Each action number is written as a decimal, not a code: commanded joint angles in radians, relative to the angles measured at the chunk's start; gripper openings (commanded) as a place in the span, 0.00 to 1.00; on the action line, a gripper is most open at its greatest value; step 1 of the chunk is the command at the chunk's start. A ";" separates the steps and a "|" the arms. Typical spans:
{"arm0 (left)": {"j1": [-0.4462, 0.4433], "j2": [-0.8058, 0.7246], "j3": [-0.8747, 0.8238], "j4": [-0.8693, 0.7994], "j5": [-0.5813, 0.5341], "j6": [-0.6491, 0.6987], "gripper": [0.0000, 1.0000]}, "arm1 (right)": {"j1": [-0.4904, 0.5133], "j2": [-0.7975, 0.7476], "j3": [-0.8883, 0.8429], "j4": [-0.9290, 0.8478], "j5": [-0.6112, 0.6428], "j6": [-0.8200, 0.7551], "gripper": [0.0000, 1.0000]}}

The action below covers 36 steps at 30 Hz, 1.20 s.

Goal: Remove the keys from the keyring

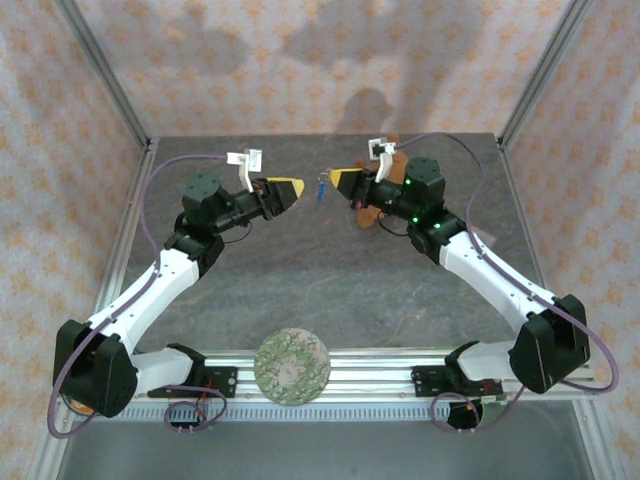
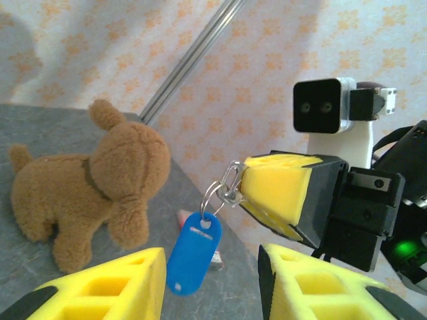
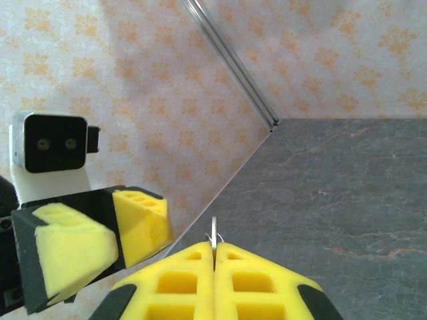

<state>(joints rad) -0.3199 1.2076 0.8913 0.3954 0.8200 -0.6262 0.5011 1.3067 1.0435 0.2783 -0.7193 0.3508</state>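
Right gripper (image 1: pixel 345 178) is clamped tight, its yellow pads (image 3: pixel 190 280) pressed flat together with no gap, and it pinches the keyring (image 2: pixel 225 185) at its very tip. Left gripper (image 2: pixel 210 267) faces it tip to tip, both raised off the table (image 1: pixel 300 290). Its jaws stand partly apart and grip nothing. From the top camera a small space shows between the two tips.

Dark grey and stone-patterned, the table lies below both grippers. A brown plush dog (image 2: pixel 93 187) stands on it close by the right gripper's wrist, and that arm partly covers it from the top camera. From the left wrist it sits ahead of the left gripper and off to the left of its fingers (image 2: pixel 120 283). A round green-speckled disc (image 1: pixel 292 366) rests on the rail between the two arm bases, well behind both grippers.

A blue plastic tag (image 2: pixel 193 257) hangs from the keyring, just below the right gripper's tip. In the left wrist view it dangles in line with the gap between the left fingers, nearer the left-hand one; whether it touches that finger I cannot tell. The keyring itself is a small silver loop with a little clip linked to it. From the right wrist a thin sliver of it rises out of the seam between the closed pads
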 commanded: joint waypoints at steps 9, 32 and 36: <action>0.007 0.014 -0.012 0.181 0.022 -0.101 0.38 | -0.003 -0.015 -0.024 0.236 -0.131 0.098 0.00; 0.005 0.084 -0.031 0.459 0.107 -0.236 0.34 | -0.004 0.074 0.001 0.483 -0.130 0.264 0.00; 0.005 0.065 -0.031 0.432 0.100 -0.219 0.36 | -0.004 0.079 -0.001 0.503 -0.139 0.283 0.00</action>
<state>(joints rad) -0.3199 1.3094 0.8608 0.8032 0.9092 -0.8635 0.5007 1.3830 1.0260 0.6987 -0.8387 0.6079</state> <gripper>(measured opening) 0.353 0.046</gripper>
